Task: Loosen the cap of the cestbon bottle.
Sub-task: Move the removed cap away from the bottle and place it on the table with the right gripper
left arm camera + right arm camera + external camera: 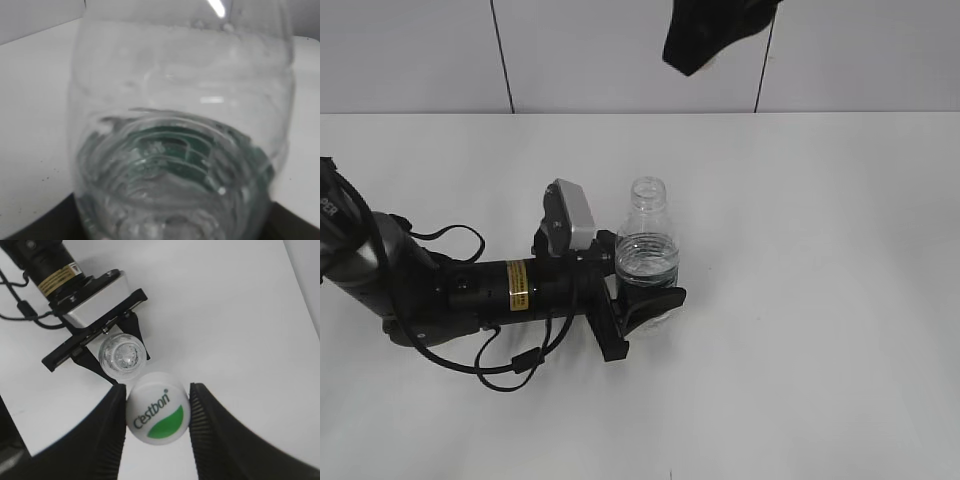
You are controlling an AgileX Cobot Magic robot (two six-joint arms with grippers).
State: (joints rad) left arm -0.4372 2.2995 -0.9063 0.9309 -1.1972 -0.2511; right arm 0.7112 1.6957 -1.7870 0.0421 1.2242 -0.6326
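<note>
the cestbon bottle (646, 262) stood upright near the middle of the white table (820, 300), its long axis vertical and its mouth bare in the exterior view. the left gripper (642, 305) lay low along the tabletop, reaching in from nine o'clock, and its black fingers (655, 302) were closed around the lower body of the bottle; the left wrist view was filled by the clear ribbed plastic with a dark green tint showing through it, so tight contact looked likely though the pads themselves were not visible there. the cap (158, 408), white with a green leaf mark and the cestbon lettering, was already off the neck: in the right wrist view it sat between the two dark fingers (115, 435) of the right gripper (156, 412), which was clamped on it from either side. in that same view the open bottle mouth (123, 354) lay at about eleven o'clock from the cap, just beside it in the picture and clearly lower, looked down on nearly along the bottle's axis. the right arm hung above the scene at the top edge of the exterior view. judged from this, the loosening was done and more; any further move would turn on the cap being above and slightly off the neck's axis, with the right gripper the only one placed to act on it.
</note>
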